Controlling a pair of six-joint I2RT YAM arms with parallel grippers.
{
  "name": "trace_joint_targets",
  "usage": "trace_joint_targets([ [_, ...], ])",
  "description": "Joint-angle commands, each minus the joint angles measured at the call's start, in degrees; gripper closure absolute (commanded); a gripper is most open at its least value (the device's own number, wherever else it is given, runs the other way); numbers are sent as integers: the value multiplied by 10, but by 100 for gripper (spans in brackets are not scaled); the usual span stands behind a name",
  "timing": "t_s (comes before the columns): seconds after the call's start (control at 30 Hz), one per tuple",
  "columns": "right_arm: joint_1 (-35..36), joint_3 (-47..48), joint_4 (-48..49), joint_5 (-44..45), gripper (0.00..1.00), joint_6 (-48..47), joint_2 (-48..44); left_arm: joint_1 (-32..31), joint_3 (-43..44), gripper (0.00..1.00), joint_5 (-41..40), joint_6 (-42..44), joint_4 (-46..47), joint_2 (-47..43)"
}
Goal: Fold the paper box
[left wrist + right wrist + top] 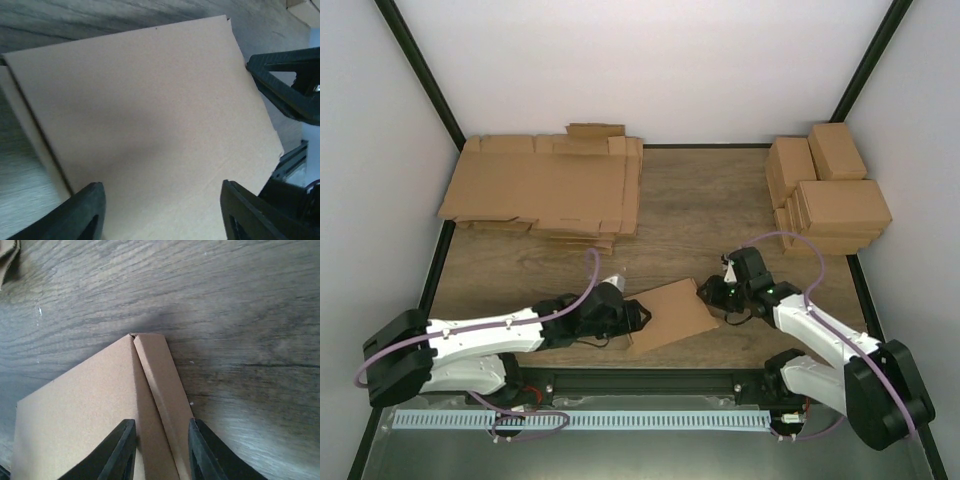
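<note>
Left pincer point(161, 187) gapes wide, gripping nothing. The flat brown cardboard paper box point(670, 315) spreads between and beyond its fingers on the wooden tabletop point(700, 210). Right pincer point(161, 424), partly open, straddles the box's narrow folded edge flap point(160, 385), which runs on past its tips.

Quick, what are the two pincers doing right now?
Left pincer: open, over the cardboard box sheet.
Right pincer: astride the box's folded flap; gripping or not cannot be told.
</note>
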Motion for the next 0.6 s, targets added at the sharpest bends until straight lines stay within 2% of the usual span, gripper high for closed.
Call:
trace_joint_targets([
  [0.0,13,22,-80,38,67,10,-10,5,9,30,-35,-8,-86,-44],
  [0.07,28,29,-95,55,65,18,-10,4,6,26,-37,-19,-106,-59],
  [0.17,46,33,-99,56,65,25,-8,5,-18,27,-26,-33,-92,-80],
  [0.33,60,44,-106,35,64,35,-10,6,-62,44,-8,-50,-36,-86],
  [0.57,61,43,-106,-5,60,38,-32,7,-68,62,-1,-46,-13,-64],
])
